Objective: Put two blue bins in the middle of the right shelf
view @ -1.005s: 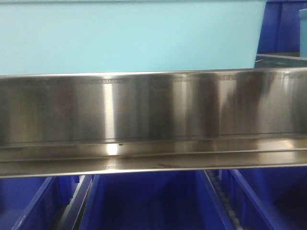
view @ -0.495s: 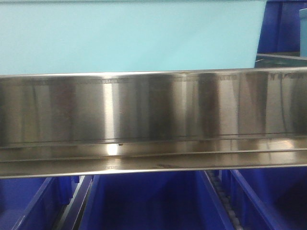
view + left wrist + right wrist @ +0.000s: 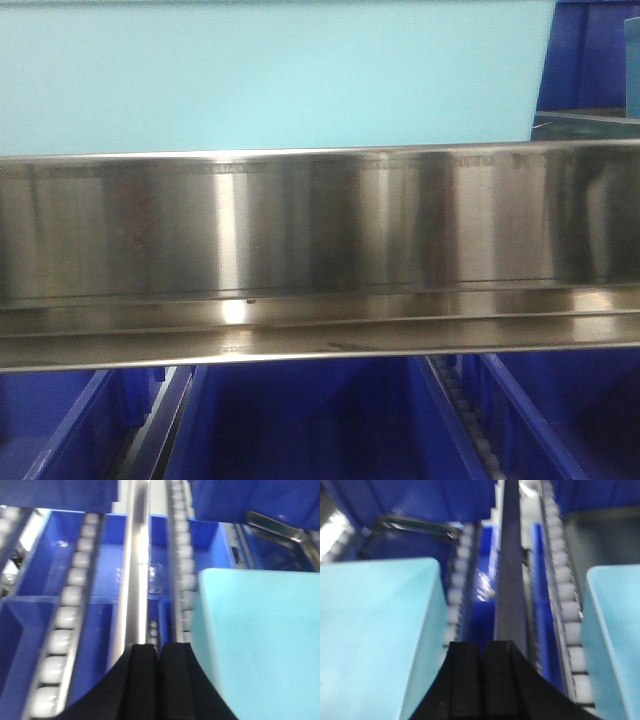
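Dark blue bins [image 3: 310, 420] show below a steel shelf beam [image 3: 320, 250] in the front view, with another blue bin [image 3: 590, 50] at the top right. In the left wrist view my left gripper [image 3: 159, 647] is shut and empty, over a steel rail [image 3: 137, 570] with blue bins [image 3: 50, 560] below. In the right wrist view my right gripper [image 3: 482, 645] is shut and empty, over a rail [image 3: 510, 580] between blue bins [image 3: 482, 585]. Neither gripper touches a bin.
A light cyan bin [image 3: 270, 75] fills the shelf above the beam. It also shows in the left wrist view [image 3: 260, 640] at the right. Cyan bins [image 3: 375, 635] flank my right gripper on both sides. White roller tracks [image 3: 65, 615] run along the shelves.
The reflections on the steel beam have shifted slightly rightward. Otherwise the front view is nearly unchanged.
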